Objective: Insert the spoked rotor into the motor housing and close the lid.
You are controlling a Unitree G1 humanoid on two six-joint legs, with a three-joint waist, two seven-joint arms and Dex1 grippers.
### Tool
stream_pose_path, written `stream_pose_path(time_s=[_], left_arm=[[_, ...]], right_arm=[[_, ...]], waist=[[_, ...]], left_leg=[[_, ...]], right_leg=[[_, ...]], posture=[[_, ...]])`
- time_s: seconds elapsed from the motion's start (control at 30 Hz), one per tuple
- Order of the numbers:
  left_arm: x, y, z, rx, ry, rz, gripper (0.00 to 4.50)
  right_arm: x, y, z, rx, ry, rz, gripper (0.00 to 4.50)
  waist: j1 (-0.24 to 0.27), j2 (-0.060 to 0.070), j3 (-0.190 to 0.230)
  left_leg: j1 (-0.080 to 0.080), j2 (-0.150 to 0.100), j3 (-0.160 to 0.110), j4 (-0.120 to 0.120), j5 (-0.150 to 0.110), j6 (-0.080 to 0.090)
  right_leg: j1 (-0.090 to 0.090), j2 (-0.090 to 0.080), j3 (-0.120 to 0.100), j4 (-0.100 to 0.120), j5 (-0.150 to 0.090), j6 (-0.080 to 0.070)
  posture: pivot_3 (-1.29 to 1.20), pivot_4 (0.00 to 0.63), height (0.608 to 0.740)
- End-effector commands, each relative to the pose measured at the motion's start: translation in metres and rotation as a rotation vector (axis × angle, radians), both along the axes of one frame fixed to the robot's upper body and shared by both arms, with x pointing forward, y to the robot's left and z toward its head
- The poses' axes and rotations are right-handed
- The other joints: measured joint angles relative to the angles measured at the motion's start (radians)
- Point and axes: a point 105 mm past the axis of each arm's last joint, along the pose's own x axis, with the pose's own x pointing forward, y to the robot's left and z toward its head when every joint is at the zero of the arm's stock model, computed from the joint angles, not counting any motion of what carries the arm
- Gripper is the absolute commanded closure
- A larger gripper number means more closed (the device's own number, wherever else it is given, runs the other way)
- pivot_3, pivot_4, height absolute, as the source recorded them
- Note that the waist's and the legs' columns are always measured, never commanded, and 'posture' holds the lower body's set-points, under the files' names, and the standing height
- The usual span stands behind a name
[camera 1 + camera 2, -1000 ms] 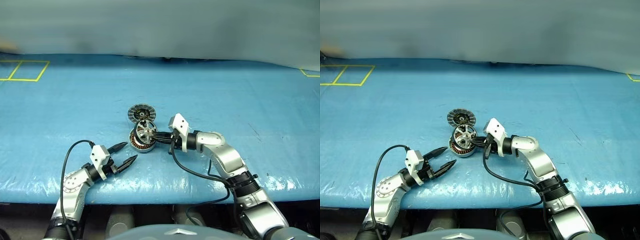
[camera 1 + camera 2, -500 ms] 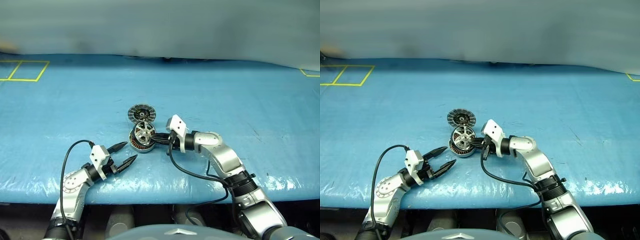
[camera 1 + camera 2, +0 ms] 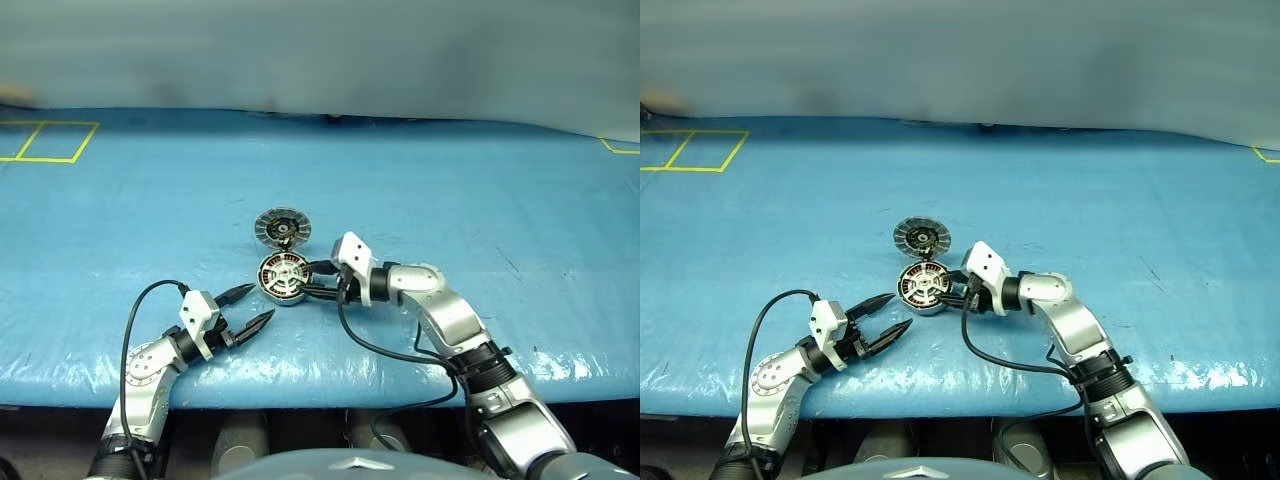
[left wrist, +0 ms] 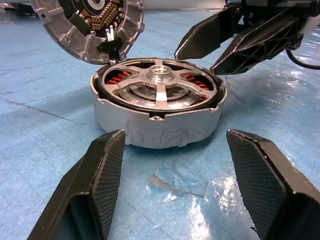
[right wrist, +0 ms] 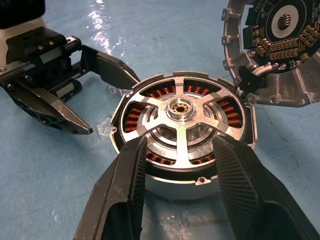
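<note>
Robot test bench, blue sheeted table (image 3: 480,190), yellow floor-tape squares (image 3: 48,141)

My arms are jointed silver-grey metal segments with rounded, glossy shells and dark black rings at the joints. Each wrist carries a small white boxy block, and from it a gripper of two tapered black fingers: my left gripper (image 3: 246,306) and my right gripper (image 3: 318,281). The finger pads (image 5: 131,186) are finely ribbed matte black plastic. A thin black cable (image 3: 135,322) loops off each forearm.
</note>
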Motion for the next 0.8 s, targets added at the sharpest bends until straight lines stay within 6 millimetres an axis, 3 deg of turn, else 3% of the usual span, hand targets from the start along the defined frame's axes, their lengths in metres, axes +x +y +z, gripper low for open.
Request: stream_pose_path(time_s=[0.03, 0.13, 0.37, 0.63, 0.8], left_arm=[[0.001, 0.003, 0.005, 0.008, -0.031, 0.005, 1.08], [0.001, 0.003, 0.005, 0.009, -0.032, 0.007, 1.08], [0.001, 0.004, 0.006, 0.013, -0.035, 0.013, 1.08], [0.000, 0.004, 0.005, 0.011, -0.032, 0.016, 1.08], [0.000, 0.004, 0.005, 0.013, -0.033, 0.021, 1.08]], right_arm=[[0.000, 0.005, 0.015, 0.068, -0.023, 0.012, 2.37], [0.002, 0.007, 0.014, 0.082, -0.010, -0.004, 2.54], [0.011, 0.016, 0.014, 0.097, -0.005, -0.036, 4.49], [0.027, 0.029, 0.005, 0.064, 0.007, -0.093, 4.49], [0.023, 0.030, -0.011, -0.011, 0.017, -0.083, 4.49]], waist=[[0.000, 0.000, 0.000], [0.000, 0.000, 0.000], [-0.001, 0.000, 0.000], [-0.001, 0.000, 0.000], [-0.001, 0.000, 0.000]], left_leg=[[0.000, 0.000, 0.000, 0.000, 0.000, 0.000], [0.000, 0.000, 0.000, 0.000, 0.000, 0.000], [0.000, 0.000, 0.000, 0.000, 0.000, 0.000], [0.000, 0.000, 0.000, -0.001, 0.000, 0.000], [0.001, 0.000, 0.000, -0.001, 0.000, 0.000]], right_leg=[[0.000, 0.000, 0.000, 0.000, 0.000, 0.000], [0.000, 0.000, 0.000, 0.000, 0.000, 0.000], [0.000, 0.000, 0.000, 0.000, 0.000, 0.000], [0.000, 0.000, 0.000, 0.000, 0.000, 0.000], [0.000, 0.000, 0.000, 0.000, 0.000, 0.000]], posture=[[0.00, 0.150, 0.740], [0.00, 0.150, 0.740], [0.00, 0.150, 0.740], [0.00, 0.150, 0.740], [0.00, 0.150, 0.740]])
